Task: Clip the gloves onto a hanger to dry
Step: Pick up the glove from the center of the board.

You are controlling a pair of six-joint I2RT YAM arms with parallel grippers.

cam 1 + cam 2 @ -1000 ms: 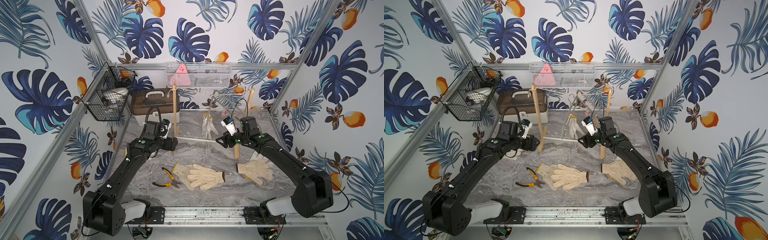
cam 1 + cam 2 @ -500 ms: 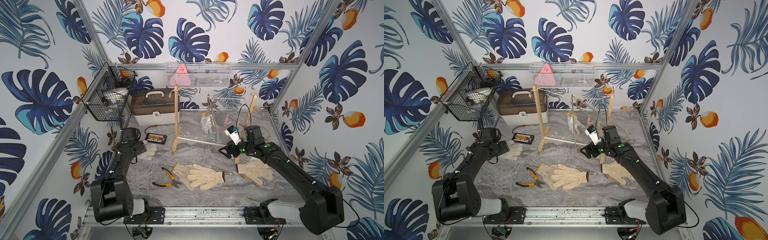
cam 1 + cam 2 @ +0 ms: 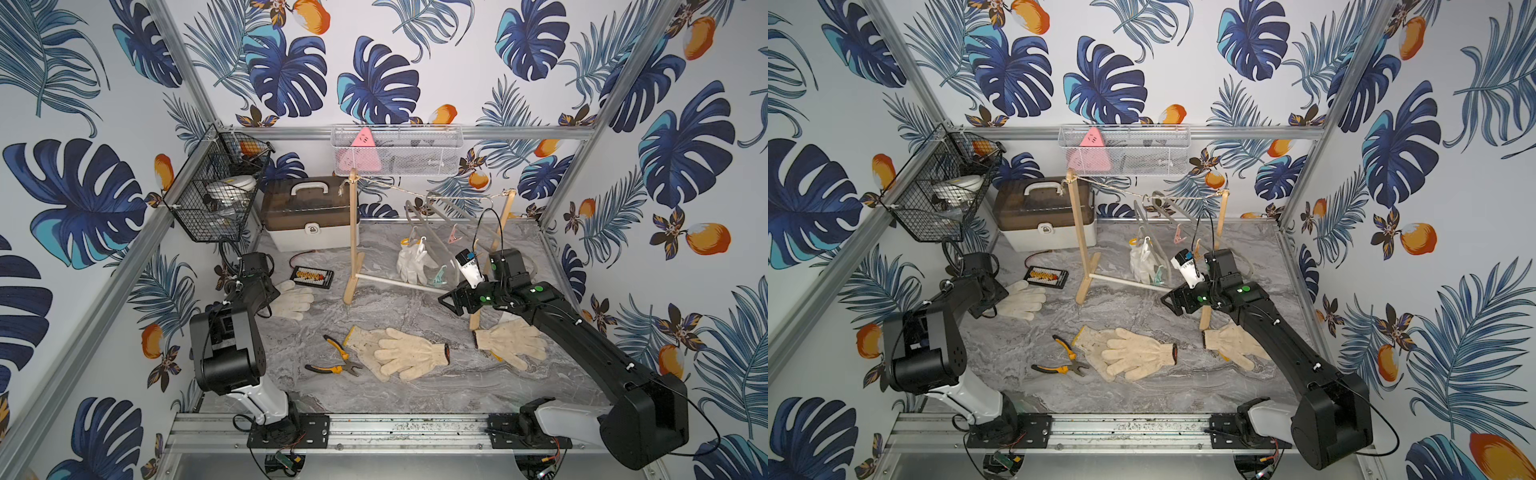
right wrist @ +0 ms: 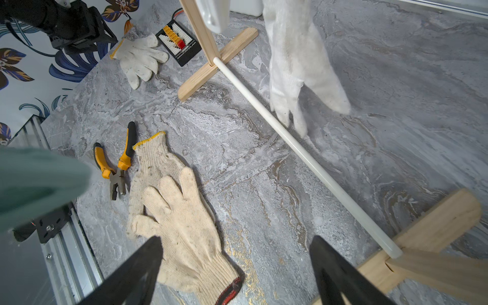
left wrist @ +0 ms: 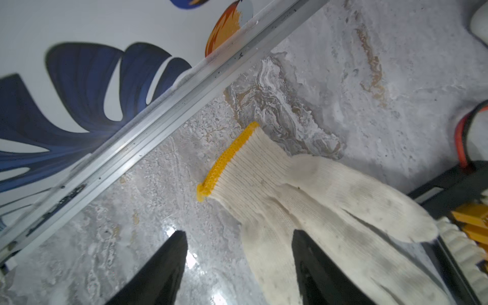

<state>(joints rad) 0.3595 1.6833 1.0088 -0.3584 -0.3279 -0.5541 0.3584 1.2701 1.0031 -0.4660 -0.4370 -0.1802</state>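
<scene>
Left gripper point(image 5: 240, 232) spread, yellow-cuffed glove point(image 5: 290, 184) edge between jaws: pickup judged imminent. Right gripper point(image 4: 237, 237) spread, empty; hung glove point(image 4: 295, 66) ahead, clipped to dry.

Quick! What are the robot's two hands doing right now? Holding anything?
Left gripper: open, poised at a glove, not gripping it.
Right gripper: open, holding nothing.

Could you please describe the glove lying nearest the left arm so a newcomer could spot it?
Find the brown-lidded toolbox at the back; before it lies a small black board. The glove lies flat beside that board. It lies alone, paler than the overlapping pair by the pliers, with a yellow cuff.
</scene>
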